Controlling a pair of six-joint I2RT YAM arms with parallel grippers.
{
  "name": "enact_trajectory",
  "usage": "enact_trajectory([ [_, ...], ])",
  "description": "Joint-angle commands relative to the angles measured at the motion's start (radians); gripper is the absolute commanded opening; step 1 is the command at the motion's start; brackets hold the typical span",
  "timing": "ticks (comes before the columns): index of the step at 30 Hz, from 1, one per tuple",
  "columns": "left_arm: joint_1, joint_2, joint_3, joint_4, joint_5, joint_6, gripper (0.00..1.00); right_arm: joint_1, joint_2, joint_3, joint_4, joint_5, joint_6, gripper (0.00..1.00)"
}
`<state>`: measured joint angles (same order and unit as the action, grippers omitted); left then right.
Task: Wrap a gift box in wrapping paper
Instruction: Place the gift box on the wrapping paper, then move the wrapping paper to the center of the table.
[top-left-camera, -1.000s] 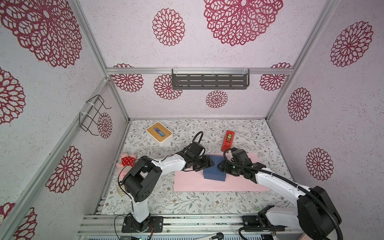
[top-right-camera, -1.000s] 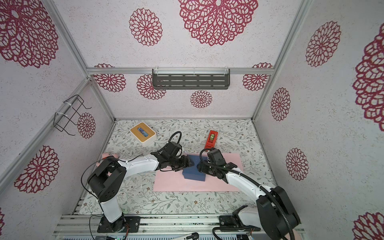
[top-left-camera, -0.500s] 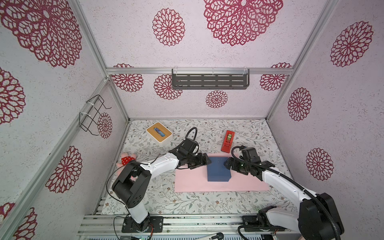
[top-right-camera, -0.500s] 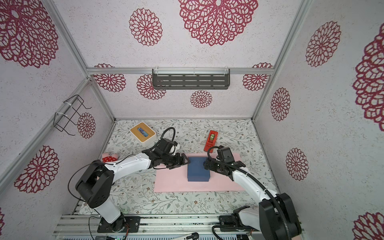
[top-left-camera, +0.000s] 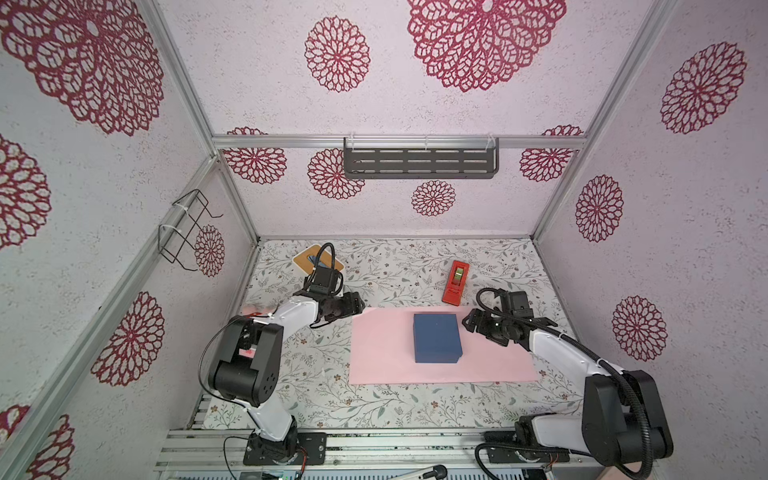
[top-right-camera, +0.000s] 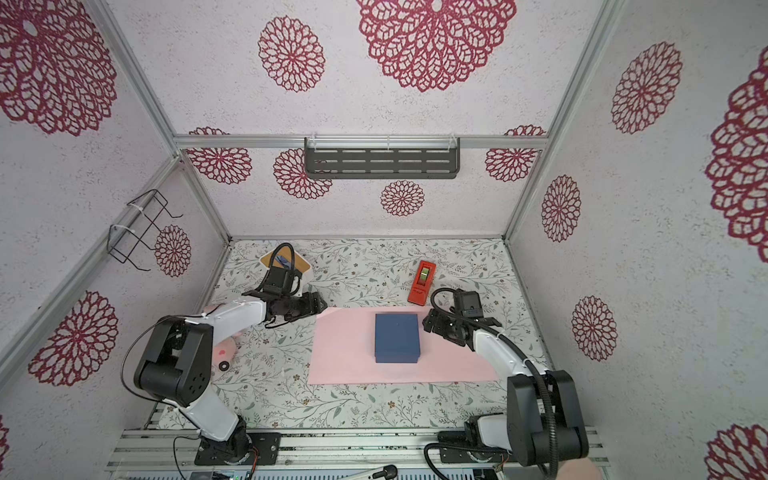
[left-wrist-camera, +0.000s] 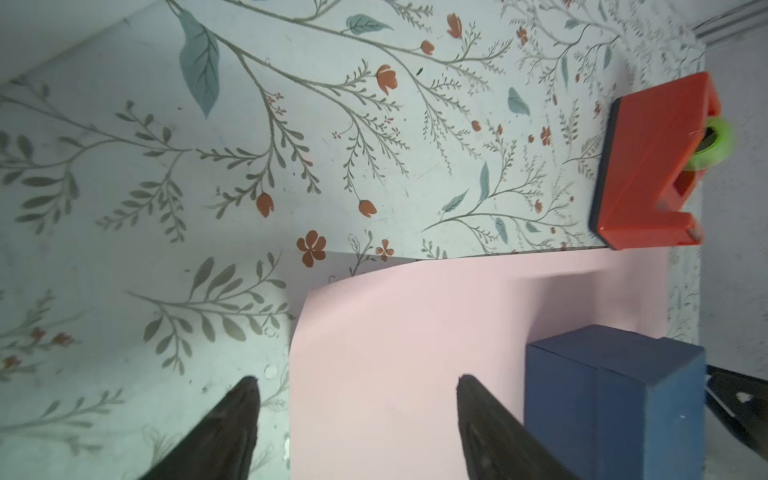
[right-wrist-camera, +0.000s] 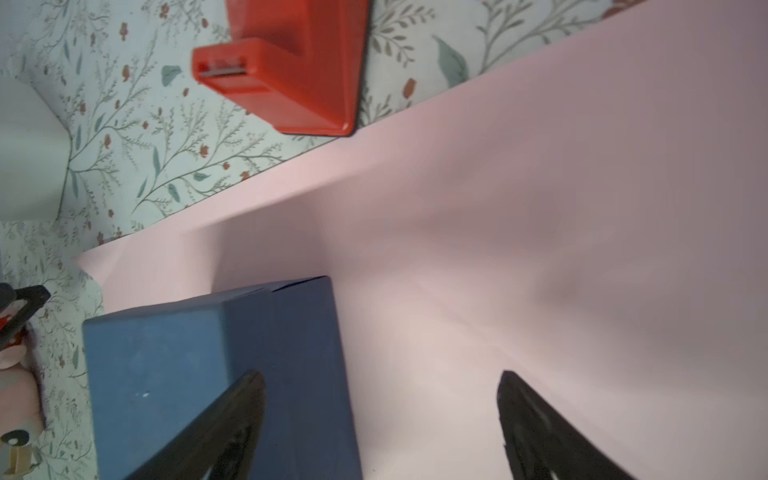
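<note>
Left to right, in a top view: the left hand (top-left-camera: 359, 308) hangs at the far left corner of the wrapping paper (top-left-camera: 382, 353), its fingers apart and holding nothing. In the left wrist view that corner lies between the two fingertips (left-wrist-camera: 249, 384) and curls slightly off the flowered tabletop (top-left-camera: 316, 374). The sheet lies pink face up and flat, with its long axis running across the scene from one arm toward the other. The gift box (top-left-camera: 436, 343) stands on it about midway along that axis and closer to the far long edge than to the near one, leaving a free flap on each side. The right hand (top-left-camera: 467, 325) is just beside the right face of the box, over the right flap, its fingers likewise apart and empty. In the right wrist view the box fills the space beside one fingertip (right-wrist-camera: 253, 382), and whether it touches cannot be told. A red tape dispenser (top-left-camera: 455, 282) lies beyond the far edge of the sheet, just beside it and nearer the right arm. Judged from this layout, the left flap belongs to the left hand, which must draw it rightward over the box, while the right hand is placed to steady the box or lift the opposite flap.
</note>
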<state>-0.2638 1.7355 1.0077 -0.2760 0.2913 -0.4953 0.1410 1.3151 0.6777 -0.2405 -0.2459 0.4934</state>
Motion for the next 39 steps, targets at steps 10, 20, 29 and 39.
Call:
enact_trajectory([
  [10,0.025,0.15,0.055,0.041,0.076,0.266,0.72,-0.024,0.043,-0.001,0.031,-0.051,-0.032,0.87],
  [20,0.025,0.205,0.089,0.044,0.094,0.254,0.39,-0.024,0.029,-0.005,0.033,-0.064,-0.016,0.86],
  [29,0.025,0.172,0.086,0.037,0.047,0.244,0.1,-0.024,0.024,-0.006,0.026,-0.061,-0.015,0.86],
  [39,0.026,0.132,0.169,-0.181,-0.208,0.217,0.0,-0.023,0.004,-0.006,-0.018,0.015,-0.038,0.86],
])
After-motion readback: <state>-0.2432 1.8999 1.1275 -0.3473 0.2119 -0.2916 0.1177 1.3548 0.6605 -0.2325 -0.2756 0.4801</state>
